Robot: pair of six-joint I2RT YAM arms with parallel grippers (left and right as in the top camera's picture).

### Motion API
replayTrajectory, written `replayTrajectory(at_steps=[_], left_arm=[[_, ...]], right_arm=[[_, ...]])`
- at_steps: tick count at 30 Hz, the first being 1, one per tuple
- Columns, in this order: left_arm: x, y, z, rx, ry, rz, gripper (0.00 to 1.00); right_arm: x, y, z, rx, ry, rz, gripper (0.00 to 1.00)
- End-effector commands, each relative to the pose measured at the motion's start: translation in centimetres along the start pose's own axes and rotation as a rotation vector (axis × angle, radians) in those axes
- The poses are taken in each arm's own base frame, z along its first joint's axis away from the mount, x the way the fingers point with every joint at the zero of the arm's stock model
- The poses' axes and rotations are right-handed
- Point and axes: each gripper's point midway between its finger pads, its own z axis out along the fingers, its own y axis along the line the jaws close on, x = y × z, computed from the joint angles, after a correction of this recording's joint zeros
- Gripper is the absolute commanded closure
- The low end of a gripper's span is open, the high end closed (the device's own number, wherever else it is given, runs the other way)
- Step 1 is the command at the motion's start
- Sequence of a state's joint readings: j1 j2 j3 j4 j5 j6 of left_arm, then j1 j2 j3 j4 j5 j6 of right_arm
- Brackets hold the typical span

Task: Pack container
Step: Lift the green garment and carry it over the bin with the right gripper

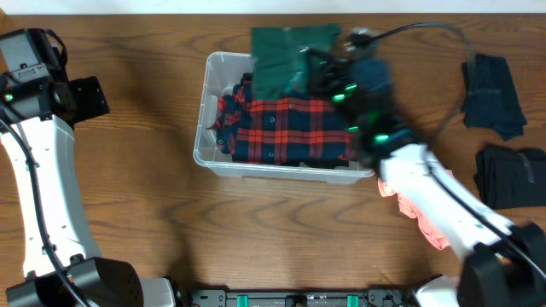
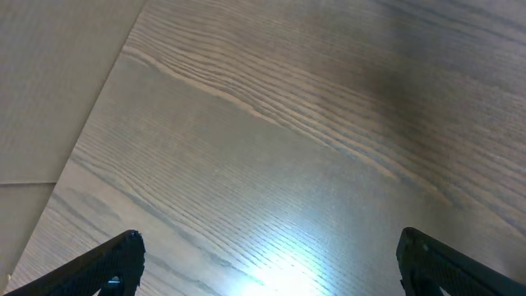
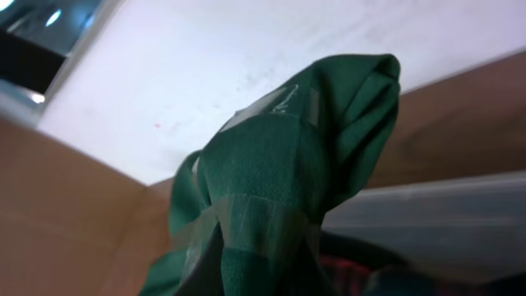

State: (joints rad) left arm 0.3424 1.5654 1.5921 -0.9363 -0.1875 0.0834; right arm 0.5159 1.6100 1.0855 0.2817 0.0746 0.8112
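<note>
Holding a green cloth (image 1: 286, 53) pinched in closed jaws, the right gripper (image 1: 322, 70) hangs at upper centre of the overhead frame, over the far rim of the container (image 1: 207, 128), whose long axis runs left to right. The bin sits mid-table with a plaid shirt (image 1: 286, 128) inside, so its open middle lies just below and left of that gripper in the frame, and the drop likely needs a small shift that way. The left gripper (image 1: 89, 96), jaws wide apart at upper left, is well apart from the bin; the right arm is nearer.
</note>
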Motion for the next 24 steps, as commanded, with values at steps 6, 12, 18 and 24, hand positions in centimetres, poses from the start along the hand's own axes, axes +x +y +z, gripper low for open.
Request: replayTrajectory(at_steps=[6,12,18,24], left_arm=[[0.2,0.1,0.2,-0.009,0.010,0.011,0.02],[0.2,0.1,0.2,-0.009,0.010,0.011,0.02],[0.2,0.1,0.2,-0.009,0.010,0.011,0.02],[0.2,0.1,0.2,-0.009,0.010,0.011,0.02]], right_arm=[[4.5,0.9,3.3,0.048,-0.167,0.098,0.99],[7.9,-0.8,5.1,0.066,-0.129,0.118,0.99],[9.8,-1.3,5.9,0.051,-0.083,0.155,0.98],[10.5,0.6,5.8,-0.021,-0.045,0.151,0.51]])
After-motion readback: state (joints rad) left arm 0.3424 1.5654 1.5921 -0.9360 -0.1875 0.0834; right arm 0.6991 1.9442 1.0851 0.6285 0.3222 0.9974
